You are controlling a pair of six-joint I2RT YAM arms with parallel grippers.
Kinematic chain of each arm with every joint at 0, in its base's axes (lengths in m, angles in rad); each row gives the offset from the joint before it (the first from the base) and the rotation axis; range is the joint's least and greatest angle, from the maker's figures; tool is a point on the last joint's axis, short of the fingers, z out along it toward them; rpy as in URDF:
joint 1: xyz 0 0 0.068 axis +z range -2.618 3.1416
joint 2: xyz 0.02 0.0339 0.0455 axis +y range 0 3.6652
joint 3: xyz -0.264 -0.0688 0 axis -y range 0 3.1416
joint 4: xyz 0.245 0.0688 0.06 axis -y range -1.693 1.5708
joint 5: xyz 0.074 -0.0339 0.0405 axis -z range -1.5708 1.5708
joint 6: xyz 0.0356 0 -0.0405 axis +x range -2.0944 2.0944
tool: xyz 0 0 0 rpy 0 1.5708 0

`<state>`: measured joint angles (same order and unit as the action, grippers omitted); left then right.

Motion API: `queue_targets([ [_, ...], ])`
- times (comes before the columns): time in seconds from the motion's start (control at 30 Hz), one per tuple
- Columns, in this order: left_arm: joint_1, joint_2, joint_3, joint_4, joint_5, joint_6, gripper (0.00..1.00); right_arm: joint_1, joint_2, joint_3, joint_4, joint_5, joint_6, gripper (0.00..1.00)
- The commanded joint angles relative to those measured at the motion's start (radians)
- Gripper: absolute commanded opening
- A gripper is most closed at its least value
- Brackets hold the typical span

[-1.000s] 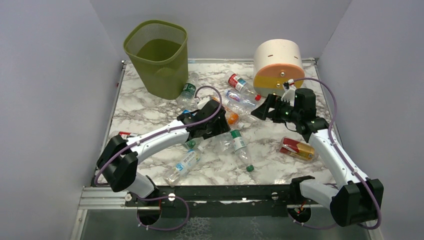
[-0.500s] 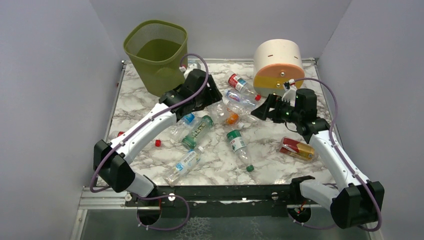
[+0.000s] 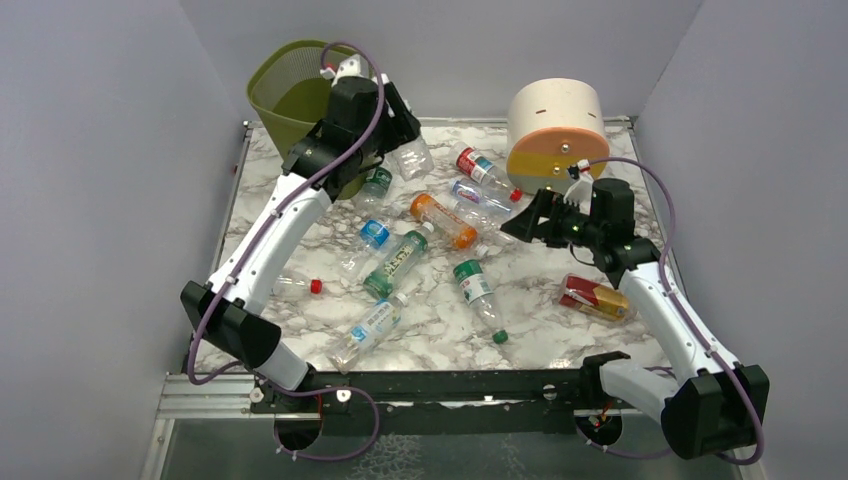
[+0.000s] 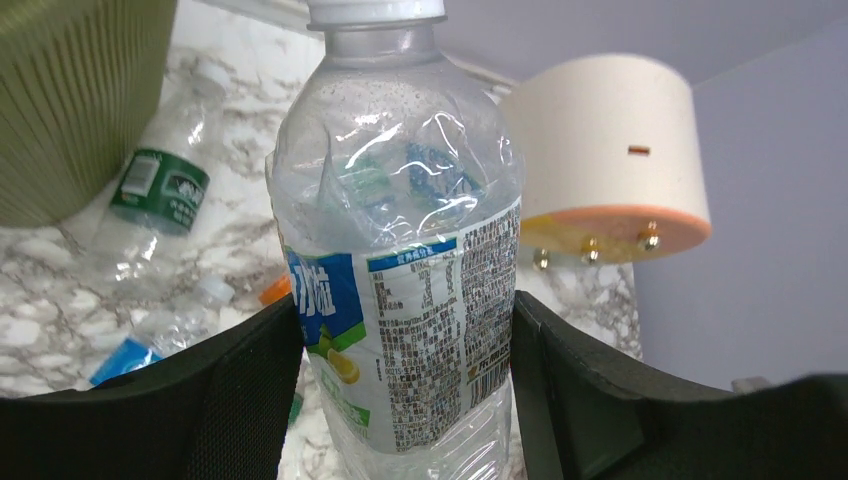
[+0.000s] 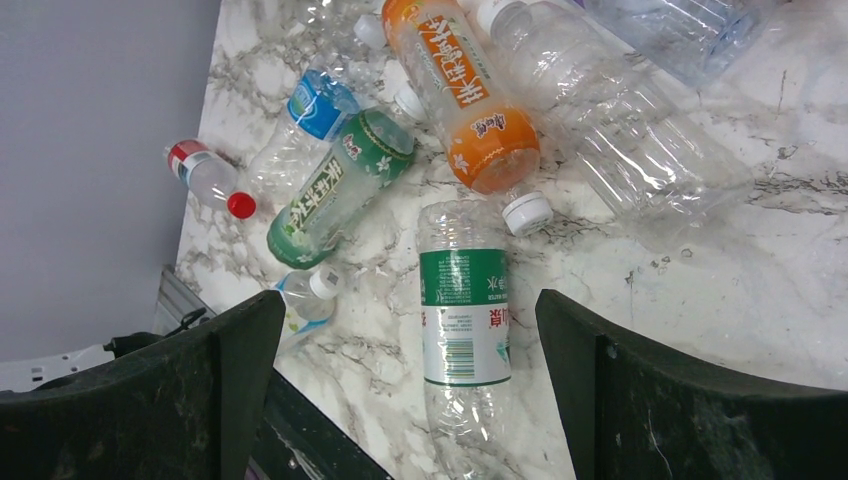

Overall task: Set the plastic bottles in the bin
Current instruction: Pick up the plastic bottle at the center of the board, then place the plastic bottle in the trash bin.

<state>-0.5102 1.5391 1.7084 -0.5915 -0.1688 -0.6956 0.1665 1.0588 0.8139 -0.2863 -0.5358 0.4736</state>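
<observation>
Nearest the arms, a blue-labelled bottle (image 3: 368, 328) lies on its side at 6 o'clock on the marble table (image 3: 540, 330). A green-labelled bottle (image 5: 463, 310) lies below the right claw (image 5: 408, 308), whose fingers are spread wide with nothing between them. Around the table's middle a green bottle (image 3: 398, 262), an orange bottle (image 3: 443, 220) and several clear ones lie scattered. The left claw (image 4: 405, 400) is clenched on a crumpled bottle (image 4: 400, 220), clear with a white cap and a blue-and-white label. It is held off the table at the 3 o'clock side of the bin (image 3: 285, 85), outside its rim. The olive mesh bin stands at 11 o'clock and a cream drum (image 3: 555, 115) at 1 o'clock.
</observation>
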Motion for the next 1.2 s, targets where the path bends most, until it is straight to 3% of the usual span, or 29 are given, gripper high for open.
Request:
queue_targets([
  [0.0, 0.064, 0.023, 0.130, 0.003, 0.022, 0.064, 0.70, -0.002, -0.018, -0.004, 0.016, -0.033, 0.010, 1.00],
  [0.27, 0.187, 0.099, 0.354, 0.010, 0.059, 0.089, 0.71, -0.002, -0.014, -0.023, 0.039, -0.076, 0.026, 1.00],
  [0.43, 0.288, 0.134, 0.417, 0.040, 0.083, 0.089, 0.72, -0.002, -0.012, -0.050, 0.062, -0.102, 0.044, 1.00],
  [0.8, 0.492, 0.203, 0.379, 0.167, 0.143, 0.046, 0.72, -0.002, -0.021, -0.069, 0.057, -0.099, 0.042, 1.00],
  [1.17, 0.552, 0.268, 0.332, 0.207, 0.145, 0.070, 0.72, -0.002, -0.025, -0.115, 0.030, -0.087, 0.010, 1.00],
])
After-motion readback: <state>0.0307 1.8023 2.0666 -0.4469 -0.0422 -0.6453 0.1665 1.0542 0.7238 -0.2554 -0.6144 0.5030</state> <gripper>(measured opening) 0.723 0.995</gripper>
